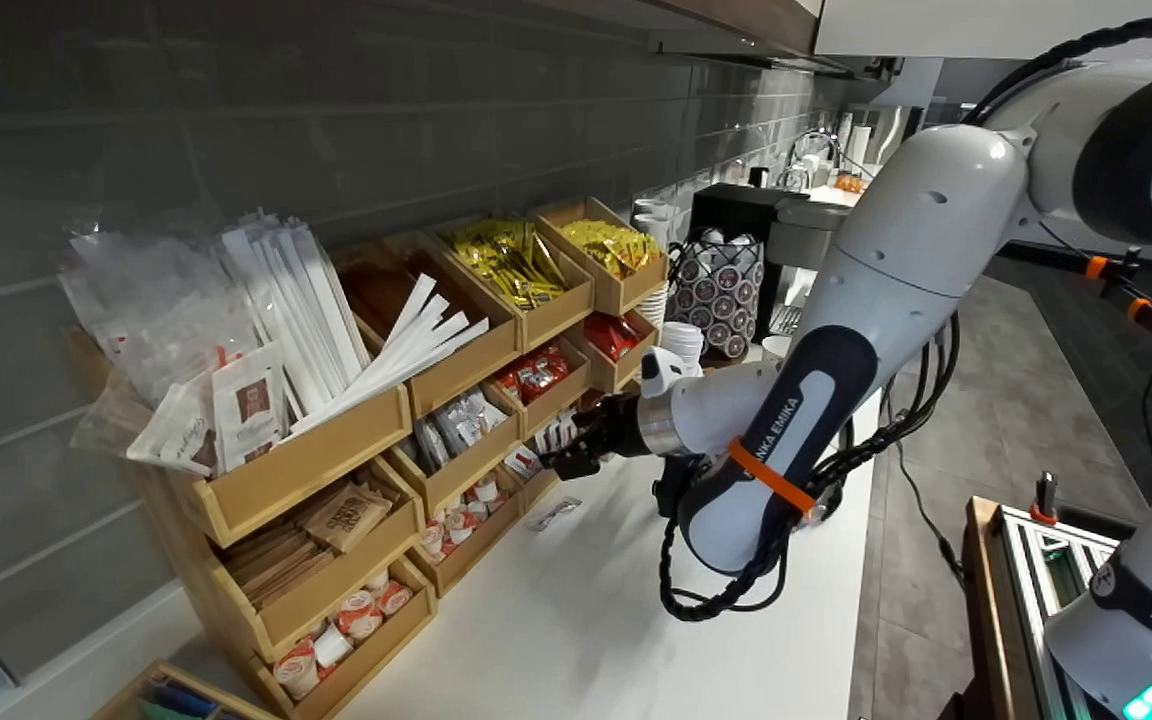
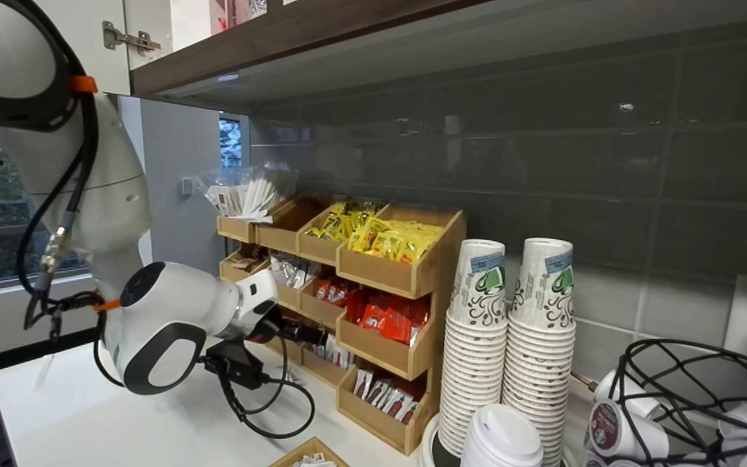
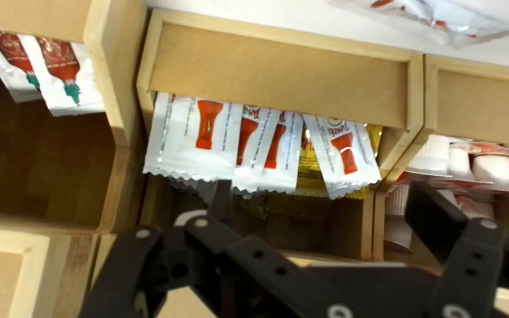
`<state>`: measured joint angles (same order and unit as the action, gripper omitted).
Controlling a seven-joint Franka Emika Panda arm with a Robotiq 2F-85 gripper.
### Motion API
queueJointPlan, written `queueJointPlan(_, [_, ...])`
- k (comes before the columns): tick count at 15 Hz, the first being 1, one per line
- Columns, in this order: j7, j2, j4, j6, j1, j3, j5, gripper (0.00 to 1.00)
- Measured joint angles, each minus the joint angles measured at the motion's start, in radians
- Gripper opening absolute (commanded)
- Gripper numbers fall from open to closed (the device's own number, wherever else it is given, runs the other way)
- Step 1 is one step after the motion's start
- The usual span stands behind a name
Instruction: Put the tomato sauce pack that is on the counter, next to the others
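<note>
The tomato sauce pack (image 1: 555, 513) lies flat on the white counter (image 1: 626, 610), just in front of the wooden organizer. In the wrist view this pack (image 3: 440, 20) shows at the top right, cut off by the frame edge. The others (image 3: 263, 145), white sachets with red bottle print, lean in a bottom-row compartment, a few yellow packets among them. My gripper (image 3: 320, 192) stands open before that compartment, fingers spread wide and nothing between them. Its left finger (image 3: 222, 198) overlaps the sachets' lower edge in view; its right finger (image 3: 435, 216) is before the creamer-cup compartment.
The organizer (image 2: 373, 269) rises in three tiers, with yellow packets (image 2: 399, 240) on top and red packets (image 2: 390, 318) below. Sriracha sachets (image 3: 62, 66) fill a neighbouring bin, creamer cups (image 3: 493, 165) another. Stacked paper cups (image 2: 474, 350) and a wire pod basket (image 2: 691, 402) stand beside it.
</note>
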<state>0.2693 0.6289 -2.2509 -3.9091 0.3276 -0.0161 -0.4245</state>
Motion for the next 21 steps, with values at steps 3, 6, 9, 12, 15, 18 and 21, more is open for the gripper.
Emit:
queueJointPlan(3, [0.0, -0.048, -0.022, 0.098, -0.001, -0.002, 0.013, 1.0])
queueJointPlan(6, [0.0, -0.1, -0.042, 0.195, -0.002, -0.018, 0.031, 1.0])
queueJointPlan(9, [0.0, -0.139, -0.061, 0.271, -0.008, -0.038, 0.093, 1.0])
queueJointPlan(12, [-0.011, -0.161, -0.075, 0.344, -0.034, -0.035, 0.205, 1.0])
queueJointPlan(15, [-0.027, -0.172, -0.082, 0.411, -0.071, -0.014, 0.318, 1.0])
queueJointPlan(18, [-0.041, -0.173, -0.082, 0.464, -0.12, 0.024, 0.418, 0.97])
queueJointPlan(21, [-0.049, -0.172, -0.076, 0.514, -0.174, 0.067, 0.496, 0.98])
